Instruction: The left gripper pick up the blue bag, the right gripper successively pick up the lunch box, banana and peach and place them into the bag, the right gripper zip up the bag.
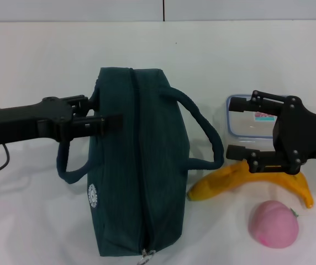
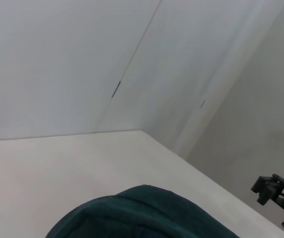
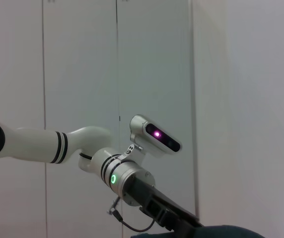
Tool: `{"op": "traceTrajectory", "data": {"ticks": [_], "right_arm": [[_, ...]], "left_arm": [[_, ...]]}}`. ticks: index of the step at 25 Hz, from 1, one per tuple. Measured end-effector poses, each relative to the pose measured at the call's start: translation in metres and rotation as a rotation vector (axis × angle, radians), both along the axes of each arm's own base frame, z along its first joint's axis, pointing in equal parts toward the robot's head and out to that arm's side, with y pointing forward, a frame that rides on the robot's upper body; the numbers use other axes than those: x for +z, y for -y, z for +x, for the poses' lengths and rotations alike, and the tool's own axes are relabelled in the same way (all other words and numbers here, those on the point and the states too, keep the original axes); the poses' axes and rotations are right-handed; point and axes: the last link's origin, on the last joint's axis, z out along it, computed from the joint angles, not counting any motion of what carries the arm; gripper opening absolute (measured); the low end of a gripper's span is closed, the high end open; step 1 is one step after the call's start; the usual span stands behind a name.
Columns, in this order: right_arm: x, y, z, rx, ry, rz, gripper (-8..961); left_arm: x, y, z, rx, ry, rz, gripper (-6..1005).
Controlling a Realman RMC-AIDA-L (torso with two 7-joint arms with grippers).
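A: Nearest the lens?
B: Metal zip pull (image 1: 145,255) at the close end of the blue bag (image 1: 136,165), and off to the right a pink peach (image 1: 274,223) lying alone on the white table (image 1: 31,221).

A: Next back?
B: Yellow banana (image 1: 230,182), curved, just behind the peach, one end close to the bag's right side. Not touching the peach.

A: And the bag itself?
B: Standing upright mid-table, lengthwise away from the camera, zip line along the top apparently shut. One handle (image 1: 202,127) looping out on the right, the other (image 1: 67,163) drooping on the left.

A: Left gripper?
B: Left gripper (image 1: 100,112) coming in level from the left, fingers apart, tips against the bag's left side by the top of the drooping handle. Unclear whether pinching that handle. Green light (image 3: 113,179) on its wrist in the right wrist view.

A: Right gripper?
B: Right gripper (image 1: 238,128) level with it on the other side, fingers spread wide, holding nothing. One finger over the lunch box (image 1: 246,130), the other over the banana.

A: Lunch box position?
B: Flat on the table right of the bag, behind the banana, blue-rimmed lid on.

A: Farthest?
B: Bare table, then a pale panelled wall (image 1: 91,10).
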Motion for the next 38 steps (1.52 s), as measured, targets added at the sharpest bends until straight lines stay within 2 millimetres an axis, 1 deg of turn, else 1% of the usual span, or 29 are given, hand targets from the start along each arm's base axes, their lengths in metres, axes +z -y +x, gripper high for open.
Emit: {"op": "traceTrajectory", "data": {"ticks": [10,12,15,18,21,23,27,29,31,33,34,35,38], "right_arm": [[0.000,-0.002,0.001,-0.013,-0.007,0.019,767],[0.001,-0.004,0.001,-0.019,-0.008,0.029,766],[0.001,-0.008,-0.001,-0.026,-0.004,0.044,765],[0.007,-0.012,-0.002,-0.040,-0.021,0.063,763],[0.019,-0.016,0.002,-0.075,-0.047,0.100,761],[0.021,-0.016,0.005,-0.086,-0.045,0.114,760],[0.022,-0.020,0.009,-0.117,-0.033,0.132,758],[0.026,-0.024,0.008,-0.132,-0.026,0.127,757],[0.032,-0.029,0.006,-0.143,-0.015,0.118,756],[0.033,-0.033,0.008,-0.157,-0.001,0.111,755],[0.031,-0.033,0.011,-0.170,0.007,0.108,754],[0.030,-0.031,0.014,-0.181,0.012,0.104,754],[0.025,-0.018,0.024,-0.192,0.030,0.069,752]], "left_arm": [[-0.001,-0.014,0.005,-0.022,0.004,0.017,619],[-0.002,-0.019,0.005,-0.010,0.006,0.021,526],[0.002,-0.026,0.001,0.015,0.023,0.050,387],[0.007,-0.028,-0.001,0.019,0.023,0.070,361],[0.009,-0.034,0.003,-0.006,0.012,0.080,323],[0.009,-0.038,0.007,-0.030,0.004,0.092,282],[0.003,-0.042,0.011,-0.054,0.003,0.086,202],[-0.001,-0.043,0.013,-0.055,0.009,0.089,161],[-0.004,-0.045,0.012,-0.051,0.016,0.101,121],[-0.010,-0.045,0.009,-0.043,0.023,0.103,76],[-0.013,-0.044,0.007,-0.042,0.024,0.104,54],[-0.016,-0.043,0.006,-0.038,0.027,0.103,54],[-0.021,-0.040,0.000,-0.017,0.034,0.099,53]]}}
